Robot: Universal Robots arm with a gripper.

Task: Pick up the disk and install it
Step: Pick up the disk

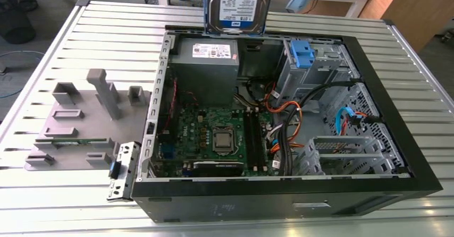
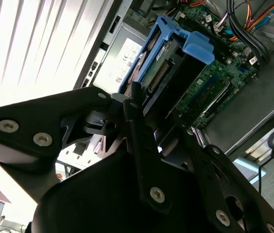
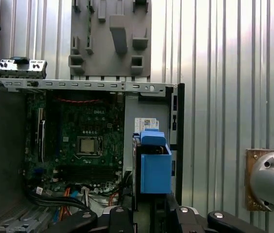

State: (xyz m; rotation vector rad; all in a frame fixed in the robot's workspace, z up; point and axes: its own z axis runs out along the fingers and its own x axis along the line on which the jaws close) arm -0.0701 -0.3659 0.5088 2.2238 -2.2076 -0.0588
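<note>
the exterior view looks down at a slant, from well back, over the whole open computer case [image 1: 284,197] on the slatted table [image 1: 71,205]. the first wrist view looks straight down into it from high; the second wrist view peers close along the gripper [image 2: 163,114]. all share the motherboard [image 1: 212,136] and the disk [image 1: 237,6].

Gripper [image 3: 150,213]: matte black, built of flat angular linkage bars [image 2: 54,116] pinned with round silver screws [image 2: 157,194]. Fingers [image 2: 138,116] slim, black. Arm joint [image 3: 272,180] in the first wrist view: rounded silver-grey housing, small dark screws.
</note>
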